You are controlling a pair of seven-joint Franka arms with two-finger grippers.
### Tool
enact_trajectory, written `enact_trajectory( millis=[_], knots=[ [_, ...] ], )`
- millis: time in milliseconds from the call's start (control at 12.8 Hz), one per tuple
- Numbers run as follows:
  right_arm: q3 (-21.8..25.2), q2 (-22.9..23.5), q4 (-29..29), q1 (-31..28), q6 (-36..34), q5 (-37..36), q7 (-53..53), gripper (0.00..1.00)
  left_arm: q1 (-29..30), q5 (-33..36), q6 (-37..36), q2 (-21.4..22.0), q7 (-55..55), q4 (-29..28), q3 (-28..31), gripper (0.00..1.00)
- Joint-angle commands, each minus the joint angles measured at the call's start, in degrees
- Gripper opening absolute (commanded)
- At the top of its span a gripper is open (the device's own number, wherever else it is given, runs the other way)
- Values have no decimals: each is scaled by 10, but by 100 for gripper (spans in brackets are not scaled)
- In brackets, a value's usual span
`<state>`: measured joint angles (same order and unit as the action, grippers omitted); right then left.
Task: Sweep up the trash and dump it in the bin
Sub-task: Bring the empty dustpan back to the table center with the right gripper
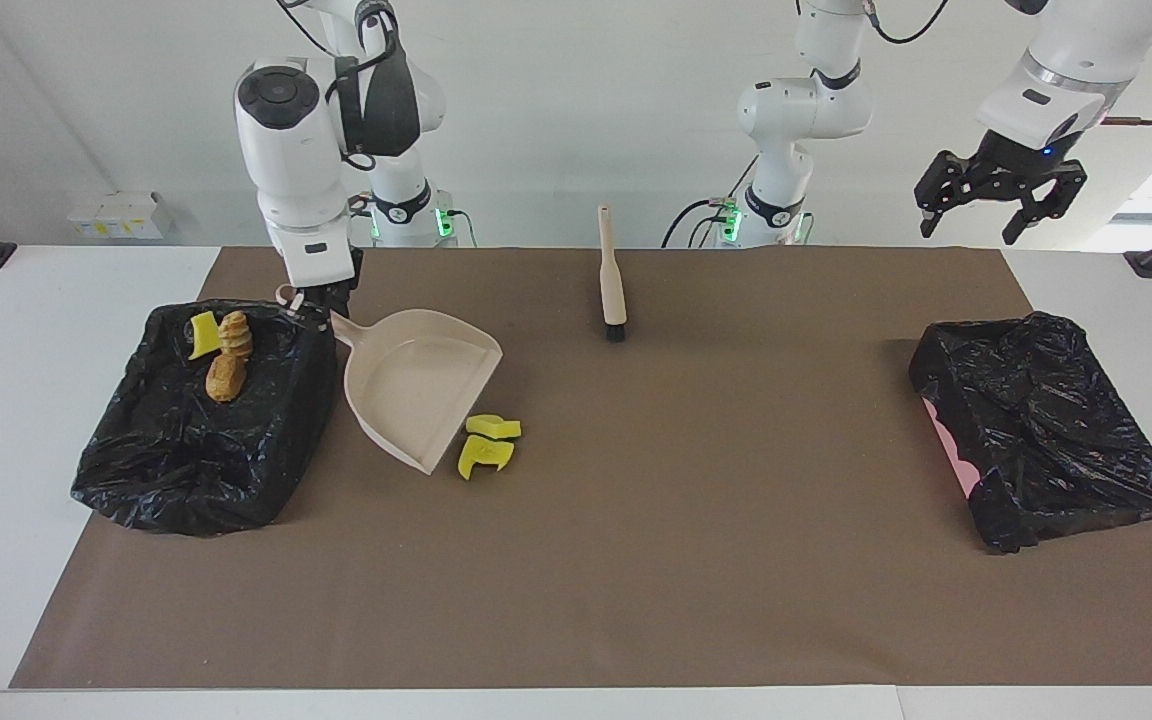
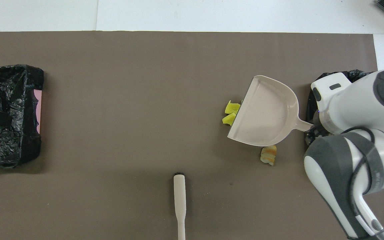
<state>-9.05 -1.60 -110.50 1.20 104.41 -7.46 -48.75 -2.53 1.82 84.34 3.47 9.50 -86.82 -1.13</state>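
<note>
My right gripper is shut on the handle of the beige dustpan, beside the black-bagged bin at the right arm's end. The pan hangs tilted and empty over the trash on the mat. Two yellow sponge pieces lie at its lip. One bread lump peeks out from under the pan's edge. In the bin lie a yellow piece and two bread lumps. My left gripper waits open, high over the left arm's end.
The beige brush lies on the brown mat close to the robots, bristles pointing away from them. A second black-bagged bin sits at the left arm's end. The right arm covers most of the near bin in the overhead view.
</note>
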Motion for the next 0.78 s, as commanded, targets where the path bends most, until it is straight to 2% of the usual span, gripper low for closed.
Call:
enact_trajectory(
  millis=[0,313,705],
  knots=[
    [3,33,1,32,9,40,110,0,9,-3,-8,3,2,4,-5,100],
    [3,50,1,87,50,51,296,0,9,-2,-10,3,2,4,-5,100],
    [3,102,11,172,142,90,580,0,9,-1,-8,3,2,5,-4,100]
  ],
)
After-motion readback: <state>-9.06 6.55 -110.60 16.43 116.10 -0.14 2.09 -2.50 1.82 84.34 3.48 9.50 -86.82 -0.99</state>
